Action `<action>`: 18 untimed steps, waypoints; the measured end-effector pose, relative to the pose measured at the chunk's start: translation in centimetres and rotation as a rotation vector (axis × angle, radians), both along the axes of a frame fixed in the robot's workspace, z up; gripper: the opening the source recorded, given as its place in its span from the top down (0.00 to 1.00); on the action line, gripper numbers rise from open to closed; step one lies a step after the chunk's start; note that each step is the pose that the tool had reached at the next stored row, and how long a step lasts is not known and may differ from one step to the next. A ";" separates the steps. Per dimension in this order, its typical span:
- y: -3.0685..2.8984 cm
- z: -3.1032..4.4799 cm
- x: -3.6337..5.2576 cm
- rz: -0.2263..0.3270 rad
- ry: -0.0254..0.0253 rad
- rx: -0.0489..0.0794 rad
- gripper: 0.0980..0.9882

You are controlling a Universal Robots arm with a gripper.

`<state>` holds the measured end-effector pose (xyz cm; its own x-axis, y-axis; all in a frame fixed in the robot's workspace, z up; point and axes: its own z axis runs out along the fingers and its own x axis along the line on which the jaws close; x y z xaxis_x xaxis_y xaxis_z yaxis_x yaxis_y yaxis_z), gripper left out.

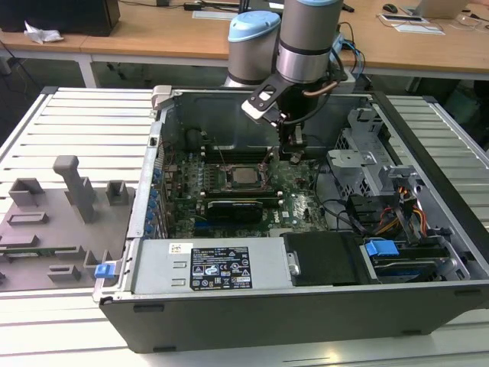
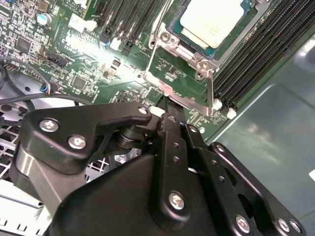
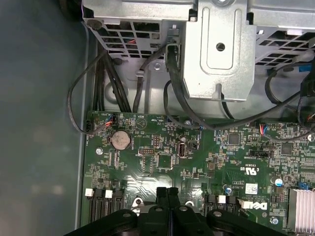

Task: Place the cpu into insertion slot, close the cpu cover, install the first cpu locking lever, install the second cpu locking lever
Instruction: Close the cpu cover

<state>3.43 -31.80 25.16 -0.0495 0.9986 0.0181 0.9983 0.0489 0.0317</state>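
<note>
The cpu [image 2: 211,22], a pale silver square chip, lies in the insertion slot [image 1: 228,170] in the middle of the motherboard; it also shows in the exterior view as the cpu [image 1: 244,177]. The cpu cover [image 2: 156,54], a thin silver frame, appears tilted up off the socket, with green board showing through its cut-out centre. My gripper [image 2: 168,105] is shut with nothing between its fingers, and its tip is at the cover's near edge. In the exterior view the gripper [image 1: 293,155] hangs just to the exterior view's right of the socket. The first wrist view shows the closed fingertips [image 3: 167,194] over the board.
Long black memory slots [image 2: 256,54] flank the socket. A black expansion card [image 1: 233,206] lies in front of it, and a power supply [image 1: 218,267] is nearer still. A metal drive cage [image 3: 219,49] and black cables [image 3: 106,73] sit past the board edge. A grey fixture plate [image 1: 53,222] rests outside the case.
</note>
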 end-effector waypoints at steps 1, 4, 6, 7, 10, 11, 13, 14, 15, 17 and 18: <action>0.00 0.00 -0.03 0.000 0.0000 0.000 0.99; 0.00 0.00 -0.13 0.000 0.0000 0.000 0.99; 0.00 0.00 -0.18 0.000 0.0000 0.000 0.99; 0.00 0.00 -0.21 0.000 0.0000 0.000 0.99; 0.00 0.00 -0.28 0.000 0.0000 0.000 0.99; 0.00 0.00 -0.31 0.000 0.0000 0.000 0.99; 0.00 0.00 -0.37 0.000 0.0000 0.000 0.99; 0.00 0.00 -0.39 0.000 0.0000 0.000 0.99; 0.00 0.00 -0.40 0.000 0.0000 0.000 0.99; 0.00 0.00 -0.45 0.000 0.0000 0.000 0.99; 0.00 0.00 -0.47 0.000 0.0000 0.000 0.99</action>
